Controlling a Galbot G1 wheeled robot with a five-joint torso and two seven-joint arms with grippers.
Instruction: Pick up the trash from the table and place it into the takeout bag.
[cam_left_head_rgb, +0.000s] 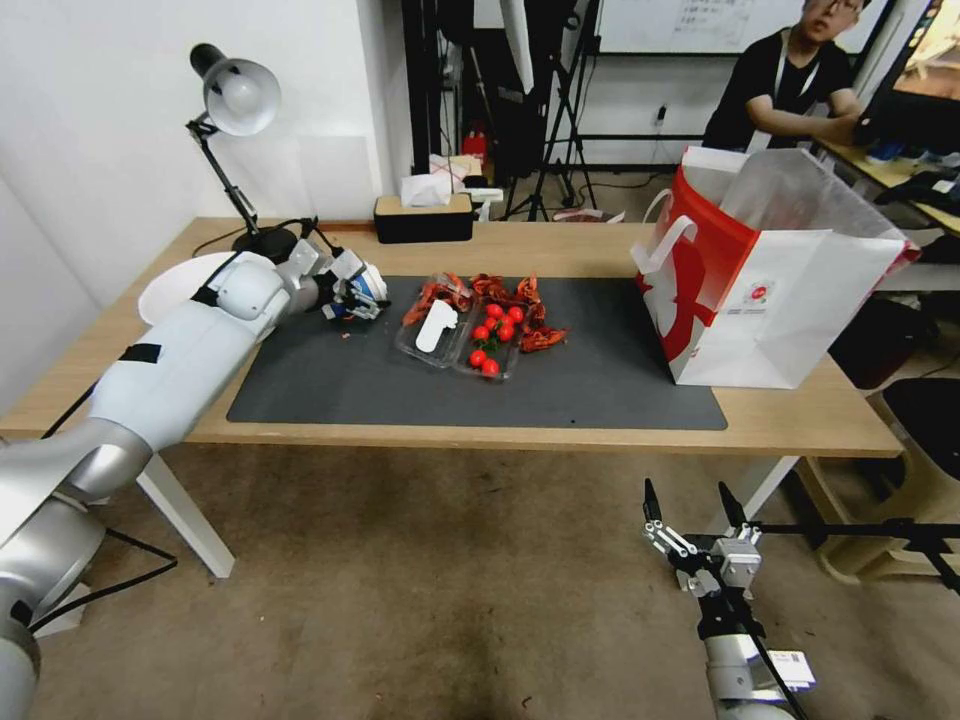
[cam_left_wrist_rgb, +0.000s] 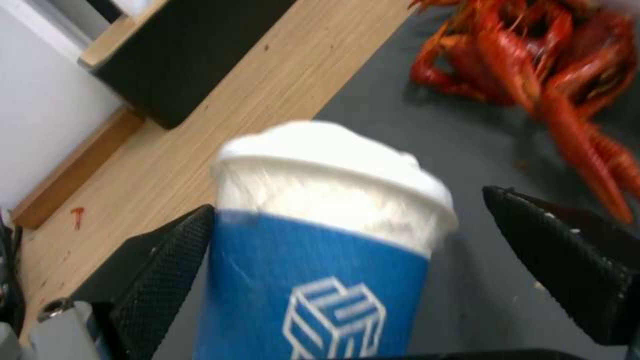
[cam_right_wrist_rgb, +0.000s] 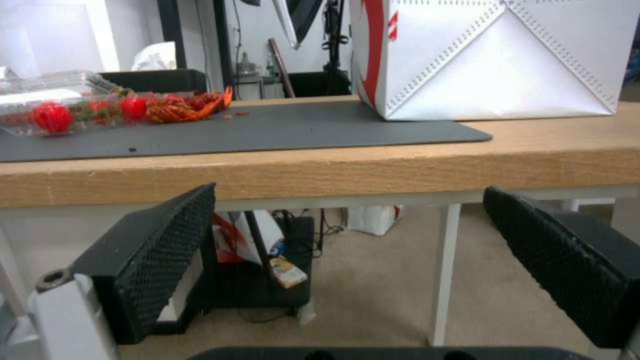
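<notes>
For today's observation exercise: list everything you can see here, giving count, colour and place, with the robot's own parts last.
Paper cup: one, blue-and-white, left end of mat.
Takeout bag: one, white and red, table's right end.
Clear tray: one, cherry tomatoes and red shells, mat centre.
Mat: one, dark grey, on table.
Lamp: one, black, back left.
Tissue box: one, black, back edge.
Left gripper: open around the cup.
Right gripper: open, below the table's edge.

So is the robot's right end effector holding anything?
No, the right end effector hangs open below the table edge with nothing between its fingers.
</notes>
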